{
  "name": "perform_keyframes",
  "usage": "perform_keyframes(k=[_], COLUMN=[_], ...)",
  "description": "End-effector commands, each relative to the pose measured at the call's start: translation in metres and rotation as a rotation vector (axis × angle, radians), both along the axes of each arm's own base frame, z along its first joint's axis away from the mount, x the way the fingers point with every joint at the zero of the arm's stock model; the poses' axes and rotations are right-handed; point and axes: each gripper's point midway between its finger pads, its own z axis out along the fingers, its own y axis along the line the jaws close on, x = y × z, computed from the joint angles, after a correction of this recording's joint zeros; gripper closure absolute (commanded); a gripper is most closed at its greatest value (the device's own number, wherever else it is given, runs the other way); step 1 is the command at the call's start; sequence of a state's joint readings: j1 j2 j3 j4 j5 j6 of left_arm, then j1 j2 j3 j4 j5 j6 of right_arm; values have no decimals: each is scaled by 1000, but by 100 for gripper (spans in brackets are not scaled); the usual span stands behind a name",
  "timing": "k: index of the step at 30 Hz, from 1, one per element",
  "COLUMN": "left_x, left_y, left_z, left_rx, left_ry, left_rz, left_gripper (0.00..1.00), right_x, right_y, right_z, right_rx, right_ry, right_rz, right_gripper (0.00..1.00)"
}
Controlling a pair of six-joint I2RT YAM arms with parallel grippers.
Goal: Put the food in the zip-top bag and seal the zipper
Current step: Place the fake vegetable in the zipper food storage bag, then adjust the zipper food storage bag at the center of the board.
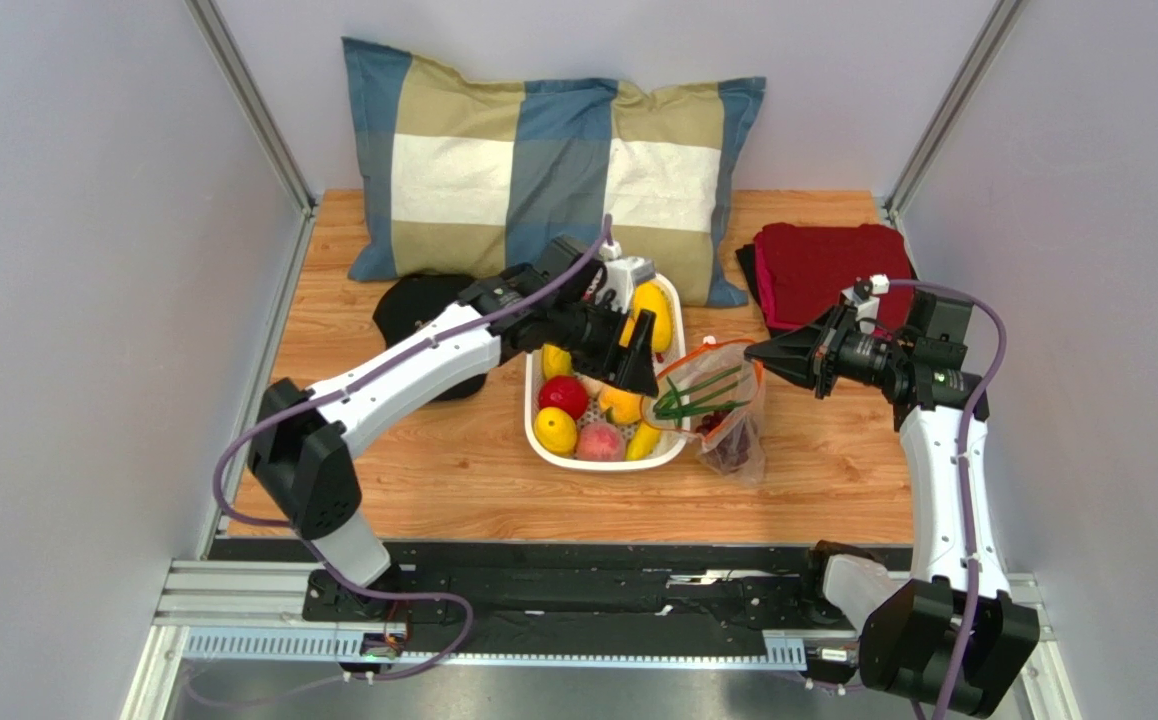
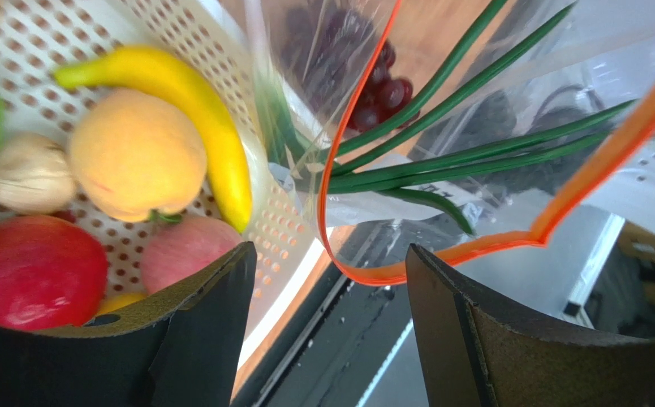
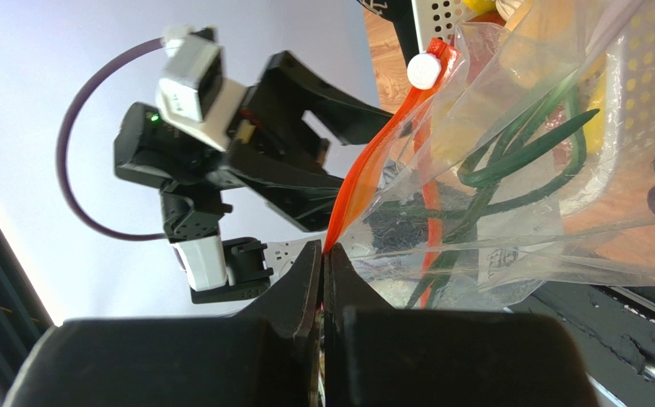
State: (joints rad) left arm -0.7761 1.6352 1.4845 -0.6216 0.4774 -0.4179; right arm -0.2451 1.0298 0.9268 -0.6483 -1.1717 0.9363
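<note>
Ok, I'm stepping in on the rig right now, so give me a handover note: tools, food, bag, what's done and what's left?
Right tool: shut on the zipper at the mouth edge, holding the zip-top bag open beside the basket.
Left tool: open, empty, by the bag mouth and basket edge.
Done: scallions and grapes are in the bag.
Left: red apple, peach and other fruit lie in the basket; bag them, then seal the zipper.
</note>
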Motion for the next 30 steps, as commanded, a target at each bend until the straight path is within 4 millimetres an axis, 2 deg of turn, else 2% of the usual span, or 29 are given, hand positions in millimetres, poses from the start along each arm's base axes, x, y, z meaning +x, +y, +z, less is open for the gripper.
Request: perform_keyframes(k=[1,3,4,5,6,7,8,12,13,16,19,22,24,27,28,30], left_x=[-18,-17,-16,-16,-14,-13,-12,-16,-19,-26,-28,-23,-19,-13,-10,2], left_y=[-20,-27,-30,-33,-34,-36,-36,-37,-36,-38,-43,-49,-52,-51,-50,-42], left_z=[-2,-12,-9,-13,-9,3,15,68,82,94,92,89,79,65,62,65], left_rx=[-33,-20,-26,-18,-23,-34,-56,-142,-161,-191,-201,-204,-188,-161,-153,-152], left_ry=[63,86,87,101,94,77,41,-33,-40,-11,13,7,4,-1,-4,-32], left_rz=[-73,-76,-82,-85,-94,-105,-118,-136,-143,-166,-186,-194,-203,-215,-207,-172], left_gripper=[28,39,54,63,73,96,100,100,100,100,100,100,100,82,73,61], right_x=[0,-1,-2,-3,-3,-6,-4,-8,-12,-10,-10,-10,-8,-5,-4,-3], right_y=[1,1,1,1,1,2,1,-11,-12,-20,-27,-38,-47,-49,-48,-46], right_z=[14,14,15,14,14,14,14,0,-5,-5,-10,-27,-38,-48,-49,-49], right_rx=[-1,0,-1,-5,-10,-11,-30,-245,-261,-351,-421,-516,-571,-578,-570,-550], right_ry=[-54,-53,-53,-56,-60,-51,-57,-89,-41,-61,-59,-39,-18,-6,0,2], right_rz=[17,19,20,24,26,29,23,25,26,3,-6,-12,-24,-12,-7,9], right_gripper=[100,100,100,100,100,100,100,100,100,100,100,100,100,100,100,100])
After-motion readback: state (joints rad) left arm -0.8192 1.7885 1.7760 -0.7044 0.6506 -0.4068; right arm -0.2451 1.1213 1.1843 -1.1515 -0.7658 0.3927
